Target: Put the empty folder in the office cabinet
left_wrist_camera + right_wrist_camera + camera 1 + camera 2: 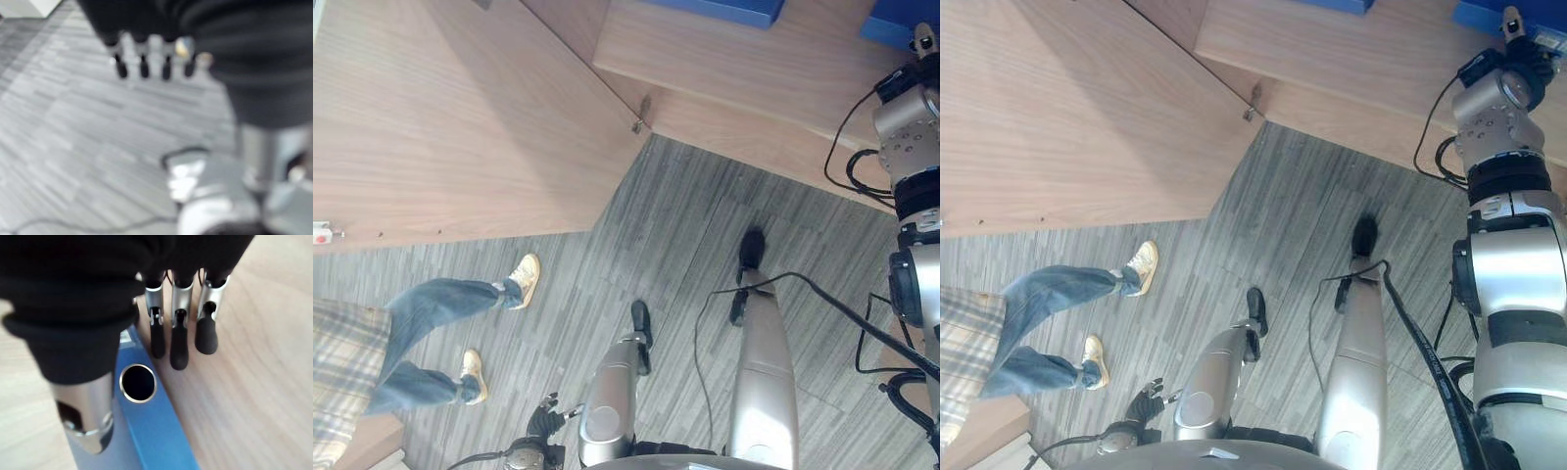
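- The folder (151, 431), blue with a round metal-rimmed finger hole in its spine, lies flat on the wooden shelf (254, 382) of the cabinet (460, 117), spine outward.
- The right hand (178, 340) is right at the folder: its thumb lies on one side of the spine and its fingers (207, 335) hang straight on the other, over the bare wood just beside the spine. Fingers and thumb are loose and not clamped on the folder.
- In the head views the right arm reaches up to that shelf, the hand (1513, 29) at the blue folder's edge (1484, 15).
- A second blue folder (724, 10) lies on the shelf, well apart from the first.
- The left hand (146, 54) hangs low over the grey striped carpet (685, 225), away from the folder, fingers straight and relaxed, holding nothing.
- A person (440, 333) in jeans and tan shoes stands on the carpet beside the cabinet's wooden side, well apart from the folder.
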Motion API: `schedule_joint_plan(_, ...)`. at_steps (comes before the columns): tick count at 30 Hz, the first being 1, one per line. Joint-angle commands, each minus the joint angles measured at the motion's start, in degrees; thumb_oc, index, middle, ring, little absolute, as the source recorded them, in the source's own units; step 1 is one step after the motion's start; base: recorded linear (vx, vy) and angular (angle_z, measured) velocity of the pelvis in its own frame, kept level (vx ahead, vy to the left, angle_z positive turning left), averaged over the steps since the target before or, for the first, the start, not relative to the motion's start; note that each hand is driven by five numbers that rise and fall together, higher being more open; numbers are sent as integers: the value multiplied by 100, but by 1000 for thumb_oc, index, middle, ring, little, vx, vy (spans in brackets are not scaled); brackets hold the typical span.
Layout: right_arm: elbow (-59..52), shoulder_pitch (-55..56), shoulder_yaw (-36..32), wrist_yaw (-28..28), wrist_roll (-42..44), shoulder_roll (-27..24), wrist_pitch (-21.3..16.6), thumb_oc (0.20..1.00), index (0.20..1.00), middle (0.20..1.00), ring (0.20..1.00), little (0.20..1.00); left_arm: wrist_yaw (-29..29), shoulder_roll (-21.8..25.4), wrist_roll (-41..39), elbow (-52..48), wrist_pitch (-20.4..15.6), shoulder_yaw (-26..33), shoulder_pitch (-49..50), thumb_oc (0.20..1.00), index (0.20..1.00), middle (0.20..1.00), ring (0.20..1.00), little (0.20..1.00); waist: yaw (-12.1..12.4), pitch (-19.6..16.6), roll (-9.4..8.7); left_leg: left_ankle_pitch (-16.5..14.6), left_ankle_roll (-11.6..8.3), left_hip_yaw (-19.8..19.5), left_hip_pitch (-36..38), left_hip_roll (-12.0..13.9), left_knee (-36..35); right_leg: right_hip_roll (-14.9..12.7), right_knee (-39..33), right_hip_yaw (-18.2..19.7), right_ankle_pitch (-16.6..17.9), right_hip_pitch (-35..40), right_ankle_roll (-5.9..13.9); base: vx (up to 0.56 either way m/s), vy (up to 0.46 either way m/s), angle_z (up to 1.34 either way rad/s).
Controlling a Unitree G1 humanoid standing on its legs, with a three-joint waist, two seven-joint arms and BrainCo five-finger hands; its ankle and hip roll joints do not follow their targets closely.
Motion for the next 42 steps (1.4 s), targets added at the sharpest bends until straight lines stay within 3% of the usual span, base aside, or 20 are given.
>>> schedule_joint_plan(1,264,-82,172,517,52,-152,733,1000,1000,1000,1000,1000,43,489,-56,250,57,-103,365,1000,1000,1000,1000,1000,-63,137,54,443,317,-72,-600,-30,902,-86,360,-2,-855,259,-12,-18,-13,-9)
schedule_joint_plan(3,474,106,172,753,-381,-250,1084,1000,1000,1000,1000,1000,42,523,-68,257,103,-63,328,1000,1000,1000,1000,1000,-78,137,7,373,329,-59,-624,-15,924,-78,308,-15,-834,305,4,-27,-22,-5)
schedule_joint_plan(8,808,423,46,750,-644,-327,1040,1000,1000,1000,1000,1000,44,525,-1,331,100,20,299,1000,1000,1000,1000,1000,-68,137,-58,303,369,-42,-613,2,959,-77,184,-57,-783,422,40,-11,-9,-1)
schedule_joint_plan(11,924,479,66,373,-1319,-232,1134,1000,1000,1000,1000,1000,228,505,116,52,481,64,286,1000,1000,1000,1000,1000,-3,137,-101,249,432,-91,-635,-23,1064,-88,54,-61,-672,564,125,-15,-28,-7)
schedule_joint_plan(15,1049,438,215,278,-1346,-307,1124,1000,1000,1000,1000,1000,358,635,93,-136,704,2,220,1000,1000,1000,1000,1000,57,137,-172,211,465,-131,-631,-18,1156,-100,-51,-130,-594,667,173,-46,-88,-20)
schedule_joint_plan(20,1098,472,362,231,-2029,-333,664,1000,1000,1000,1000,1000,362,784,9,-229,809,4,147,1000,1000,1000,1000,1000,94,137,-250,212,458,-166,-568,-8,1114,-83,-241,-201,-521,841,232,-52,-11,10)
schedule_joint_plan(21,1038,481,431,220,-2500,-294,547,1000,1000,1000,1000,1000,308,811,-67,-204,699,8,109,1000,1000,1000,1000,1000,100,137,-281,216,439,-182,-533,-7,1065,-67,-323,-220,-486,915,252,-115,76,-7)
schedule_joint_plan(25,381,1085,547,535,-3733,-79,-526,1000,1000,1000,1000,1000,307,763,-305,-424,647,37,-18,1000,1000,1000,1000,1000,20,137,-383,238,435,-155,-254,-70,848,-91,-763,-266,-282,1233,353,-128,117,-13)
schedule_joint_plan(26,381,1085,547,535,-3733,-79,-526,1000,1000,1000,1000,1000,307,763,-305,-424,647,37,-18,1000,1000,1000,1000,1000,20,137,-383,238,435,-155,-254,-70,848,-91,-763,-266,-282,1233,353,-139,175,-7)
schedule_joint_plan(27,-132,1663,513,793,-3845,177,-983,1000,1000,1000,1000,1000,400,707,-281,-527,605,72,-139,1000,1000,1000,1000,1000,-63,137,-480,114,495,-95,-121,-105,839,-135,-959,-256,-125,1365,434,-167,176,-9)
schedule_joint_plan(28,-569,2219,517,932,-4059,434,-1388,1000,1000,1000,1000,1000,469,662,-364,-543,424,144,-252,1000,1000,1000,1000,1000,-150,137,-597,-55,575,-43,11,-141,866,-157,-1102,-222,-15,1506,485,-190,202,-10)
schedule_joint_plan(31,-1118,2873,647,1166,-4311,801,-1776,1000,1000,1000,1000,1000,524,612,-415,-594,1,213,-492,1000,1000,1000,1000,1000,-289,137,-752,-212,668,16,266,-187,819,-135,-1266,-151,82,1758,531,-119,136,-7)
schedule_joint_plan(33,-1505,3373,775,1287,-4160,990,-1834,1000,1000,1000,1000,1000,622,539,-576,-730,-46,240,-654,1000,1000,1000,1000,1000,-407,137,-828,-284,722,61,540,-261,705,-116,-1477,-87,180,1999,570,-170,181,1)
schedule_joint_plan(34,-1628,3490,787,1327,-4173,1042,-1822,1000,1000,1000,1000,1000,656,528,-624,-764,-36,276,-726,1000,1000,1000,1000,1000,-477,137,-927,-168,754,111,522,-347,664,-172,-1590,-61,339,1982,537,-197,168,0)
schedule_joint_plan(37,-2098,4134,888,1570,-4369,1233,-1816,1000,1000,1000,1000,1000,869,456,-824,-787,25,425,-1036,1000,1000,1000,1000,1000,-677,137,-1067,-330,806,231,1079,-446,471,-153,-1857,6,487,2369,608,-185,206,-11)
schedule_joint_plan(41,-2245,4471,912,1677,-4724,1247,-1823,1000,1000,1000,1000,1000,898,431,-958,-779,55,505,-1146,1000,1000,1000,1000,1000,-777,132,-1138,-409,835,296,1345,-481,462,-155,-1992,22,541,2589,635,-136,143,-14)
schedule_joint_plan(42,-2304,4874,983,1683,-5178,1200,-1802,1000,1000,1000,1000,1000,896,395,-939,-750,-34,556,-1236,1000,1000,1000,1000,1000,-869,1,-1198,-426,844,388,1578,-497,467,-162,-2158,16,606,2785,673,-158,155,-17)
